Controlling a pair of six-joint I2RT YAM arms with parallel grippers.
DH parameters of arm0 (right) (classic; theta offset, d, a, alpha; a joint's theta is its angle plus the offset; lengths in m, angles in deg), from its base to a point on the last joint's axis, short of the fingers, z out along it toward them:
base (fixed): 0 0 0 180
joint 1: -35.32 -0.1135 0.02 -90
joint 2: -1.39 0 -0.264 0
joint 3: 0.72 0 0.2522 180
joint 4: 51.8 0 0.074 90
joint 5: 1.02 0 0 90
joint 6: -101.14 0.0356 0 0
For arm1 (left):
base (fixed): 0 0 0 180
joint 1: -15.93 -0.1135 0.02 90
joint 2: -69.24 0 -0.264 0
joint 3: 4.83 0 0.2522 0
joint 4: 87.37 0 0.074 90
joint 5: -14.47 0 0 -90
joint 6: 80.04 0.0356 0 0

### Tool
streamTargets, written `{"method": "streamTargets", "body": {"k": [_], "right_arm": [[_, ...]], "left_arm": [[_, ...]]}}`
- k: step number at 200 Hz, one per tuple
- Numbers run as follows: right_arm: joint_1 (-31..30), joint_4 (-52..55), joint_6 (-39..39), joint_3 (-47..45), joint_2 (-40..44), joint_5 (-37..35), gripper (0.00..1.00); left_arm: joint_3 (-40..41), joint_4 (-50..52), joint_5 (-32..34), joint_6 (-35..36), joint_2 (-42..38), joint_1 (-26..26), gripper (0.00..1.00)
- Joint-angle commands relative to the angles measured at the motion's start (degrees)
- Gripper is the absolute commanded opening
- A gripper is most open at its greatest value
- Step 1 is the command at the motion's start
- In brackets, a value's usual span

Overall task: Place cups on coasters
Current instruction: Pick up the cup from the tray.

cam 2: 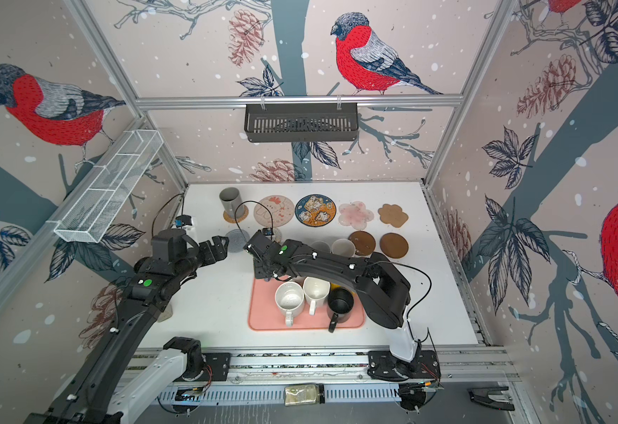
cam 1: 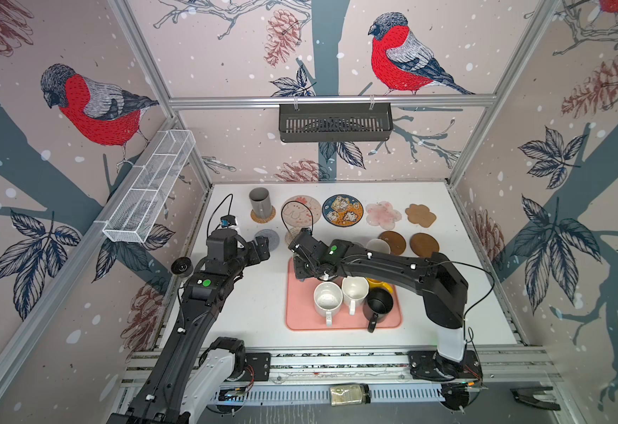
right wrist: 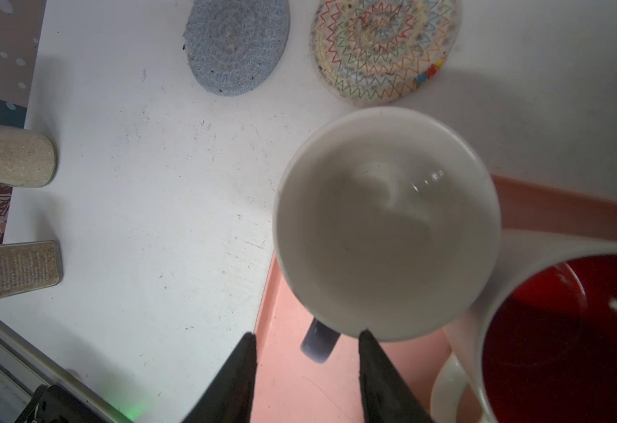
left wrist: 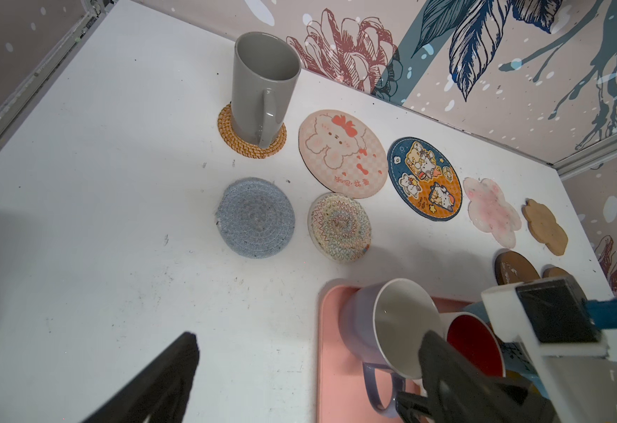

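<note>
**Left arm:** It reaches forward from the near-left base, with the wrist bent toward the centre. The left end effector (cam 1: 263, 249) hangs above the tabletop (cam 1: 241, 315), near the grey round coaster (cam 1: 268, 238). Its fingers stand wide apart with nothing between them.

**Right arm:** It stretches from the near-right base across the pink tray (cam 1: 300, 321) to the tray's far left corner, with the wrist turned down. The right end effector (right wrist: 307, 338) is partly open, with one finger on each side of the lavender mug's (right wrist: 387, 219) handle. A gap shows on both sides, so nothing is gripped. That mug stands on the tray beside the red-inside mug (right wrist: 563, 340).

**Tray:** It also carries two white mugs (cam 1: 327, 299), a black mug (cam 1: 379, 303) and a yellow mug (cam 1: 376, 282), the last mostly under the arm.

**Coasters:** The grey mug (cam 1: 260, 202) stands upright on the woven straw coaster (cam 1: 263, 217) at the far left. The other coasters lie bare along the far side:
- cream round coaster (left wrist: 339, 227)
- beige cartoon coaster (cam 1: 302, 211)
- blue cartoon coaster (cam 1: 342, 210)
- pink flower coaster (cam 1: 384, 216)
- tan cloud coaster (cam 1: 420, 214)
- two brown discs (cam 1: 424, 245)

**Surface and room:** The tabletop is white and scuffed. The walls carry a bird-and-pinecone print inside an aluminium frame. A dark slotted basket (cam 1: 335, 123) hangs on the back rail and a white mesh basket (cam 1: 149, 187) on the left wall.
</note>
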Motion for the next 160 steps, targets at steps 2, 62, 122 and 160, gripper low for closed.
{"method": "streamTargets", "body": {"k": [2,62,122,160], "right_arm": [[0.2,3.4,1.1,-0.6,0.4,-2.6,0.48],[-1.3,7.0,4.4,4.2,1.7,-5.8,0.5],[-1.9,5.8,8.9,1.2,1.3,-4.4,0.53],[-1.7,4.1,9.9,1.0,-0.1,-2.7,0.6]], "left_arm": [[0.7,-2.5,0.4,-0.4,0.0,-0.2,0.95],[1.8,-3.4,0.6,-0.6,-0.8,-1.6,0.95],[2.6,-4.0,0.8,-1.5,-2.6,-3.8,0.95],[2.8,-4.2,0.1,-1.6,-2.7,-4.2,0.95]]}}
